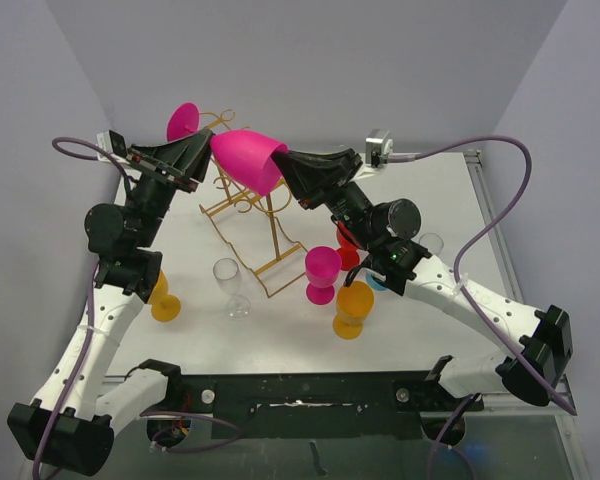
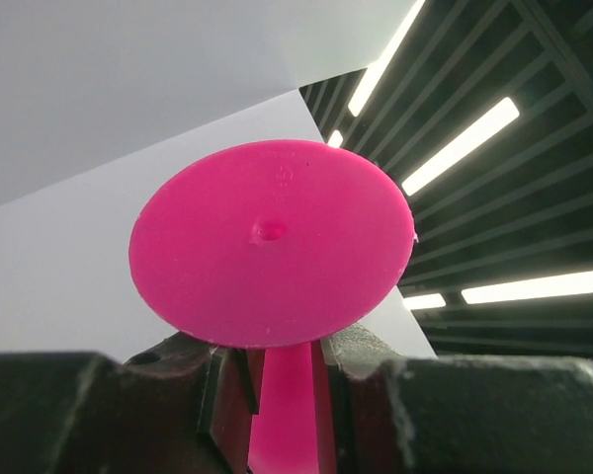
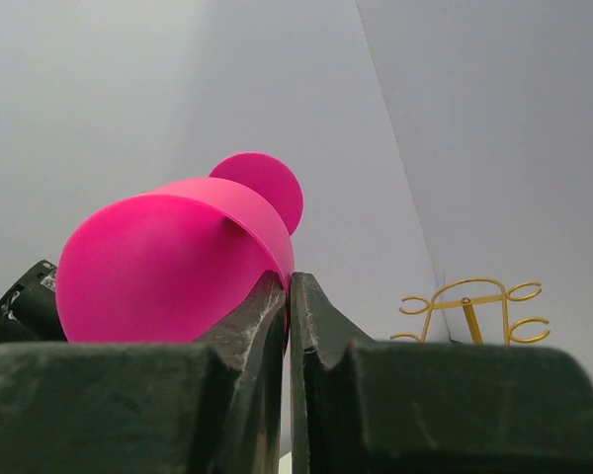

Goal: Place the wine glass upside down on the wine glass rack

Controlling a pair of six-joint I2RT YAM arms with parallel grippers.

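Observation:
A bright pink wine glass point(image 1: 248, 160) is held in the air on its side, above the gold wire rack point(image 1: 250, 215). Its round foot point(image 1: 183, 121) points to the far left and its bowl to the right. My left gripper point(image 1: 198, 150) is shut on the stem; in the left wrist view the stem point(image 2: 282, 405) sits between the fingers below the foot point(image 2: 272, 257). My right gripper point(image 1: 285, 165) is shut on the bowl's rim, as the right wrist view shows point(image 3: 289, 296). In that view the rack's curled hook arms point(image 3: 469, 311) show to the right of the bowl point(image 3: 168, 262).
On the table stand a clear glass point(image 1: 230, 285), a pink glass point(image 1: 321, 272), an orange glass point(image 1: 353, 307), a red glass point(image 1: 347, 250), a second clear glass point(image 1: 432, 243) and an orange glass point(image 1: 163, 300) by the left arm. Walls close the back and sides.

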